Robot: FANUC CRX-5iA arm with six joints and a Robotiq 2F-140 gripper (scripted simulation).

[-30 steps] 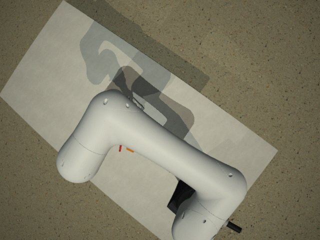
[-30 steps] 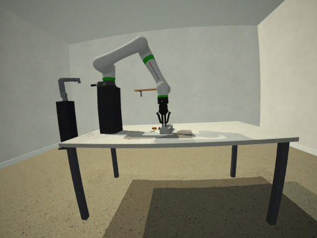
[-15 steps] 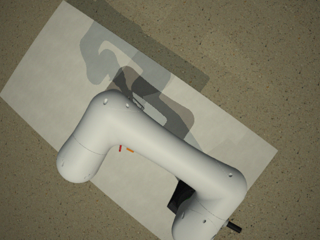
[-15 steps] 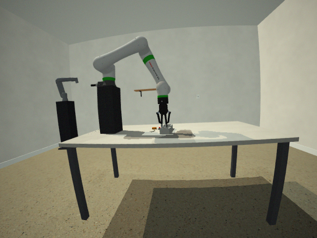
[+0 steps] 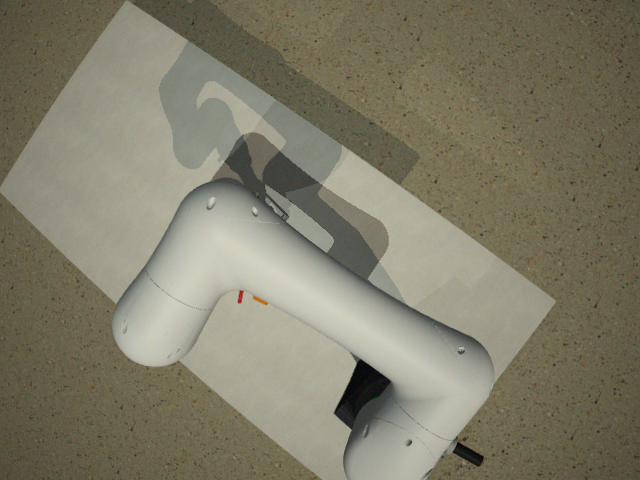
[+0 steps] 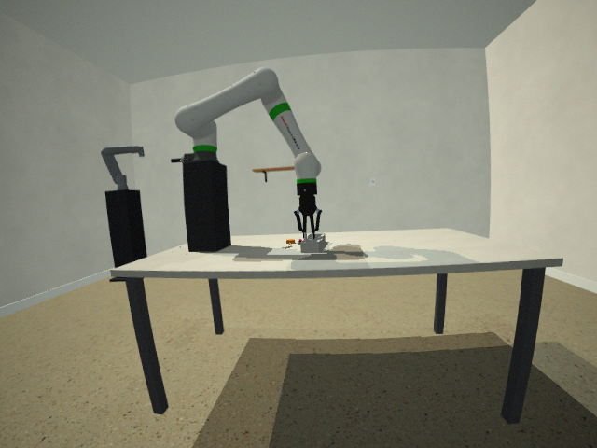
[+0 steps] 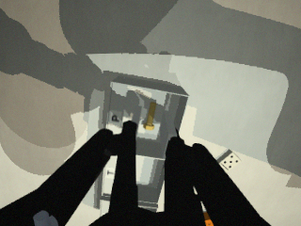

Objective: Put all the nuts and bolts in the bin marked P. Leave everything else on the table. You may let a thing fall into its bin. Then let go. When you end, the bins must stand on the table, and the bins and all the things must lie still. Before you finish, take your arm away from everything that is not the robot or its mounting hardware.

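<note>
One arm (image 5: 310,289) fills part of the top view, hiding the bin and the pincer beneath it. Beside its underside, a red piece (image 5: 240,296) and an orange piece (image 5: 260,300) lie on the pale counter (image 5: 93,170), close together but apart

From the exterior view, the pincer (image 6: 308,230) hangs upright just above a small grey bin (image 6: 313,244) that stands on the counter (image 6: 434,255). Its fingers are slightly parted. The orange piece (image 6: 290,241) lies left of the bin, with tiny bits near it too small to name. The arm rises from a black pedestal (image 6: 206,207)

Through the wrist view, the pincer (image 7: 150,135) is parted a little and holds nothing; its black fingers point down over the bin (image 7: 179,109). Inside the bin a yellowish bolt (image 7: 150,115) lies in the upper compartment, below the gap between the fingertips and clear of them. A small dark item (image 7: 116,117) sits at the bin's left side. A die (image 7: 229,160) rests on the counter right of the bin, and an orange bit (image 7: 207,218) shows beside the right finger
</note>
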